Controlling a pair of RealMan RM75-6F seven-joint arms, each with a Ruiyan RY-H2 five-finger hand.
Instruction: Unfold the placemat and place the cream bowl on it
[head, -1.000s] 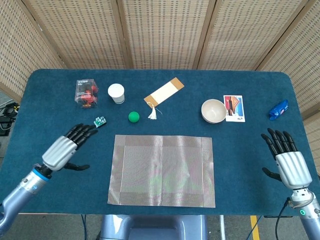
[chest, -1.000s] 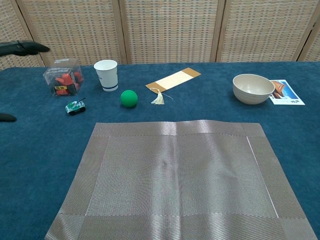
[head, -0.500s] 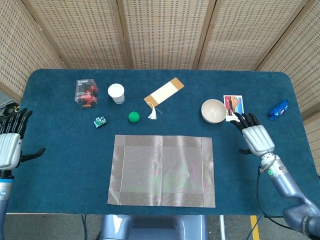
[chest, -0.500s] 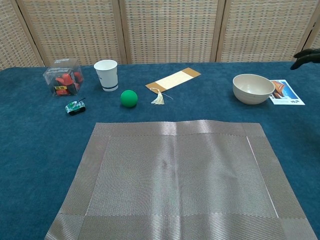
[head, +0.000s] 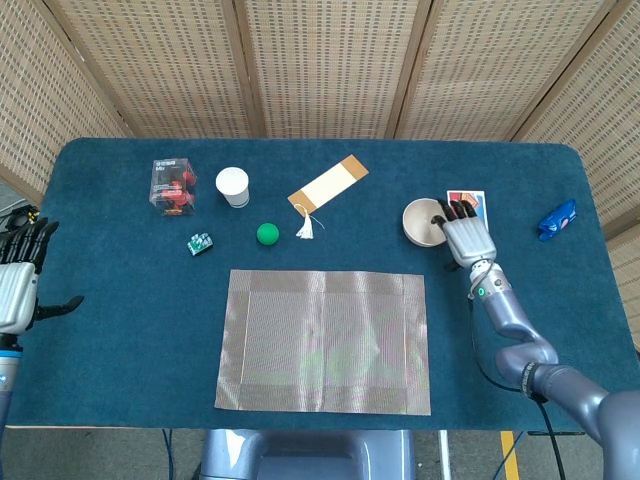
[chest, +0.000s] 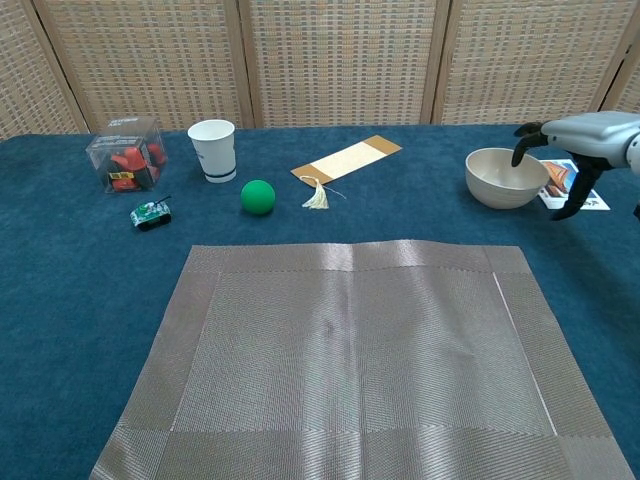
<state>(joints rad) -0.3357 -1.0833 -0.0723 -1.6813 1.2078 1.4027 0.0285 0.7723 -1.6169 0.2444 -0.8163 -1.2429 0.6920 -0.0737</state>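
Observation:
The grey woven placemat (head: 325, 340) lies spread flat on the blue table in front of me, also filling the chest view as the placemat (chest: 350, 350). The cream bowl (head: 422, 222) stands upright on the table beyond the mat's far right corner. My right hand (head: 467, 238) is at the bowl's right side. In the chest view the right hand (chest: 585, 140) hangs its fingertips (chest: 522, 145) over the rim of the bowl (chest: 500, 178), with the thumb apart outside the wall. My left hand (head: 18, 285) hovers with fingers spread at the table's far left edge, holding nothing.
Along the back stand a clear box of red pieces (head: 172, 186), a white cup (head: 233, 186), a green ball (head: 267, 234), a small green toy (head: 201, 243) and a tasselled bookmark (head: 327, 186). A picture card (head: 468, 216) lies right of the bowl, a blue packet (head: 557, 219) further right.
My right hand has travelled from the near right corner up and left to the bowl's rim. My left hand pulled back to the left edge and stays there.

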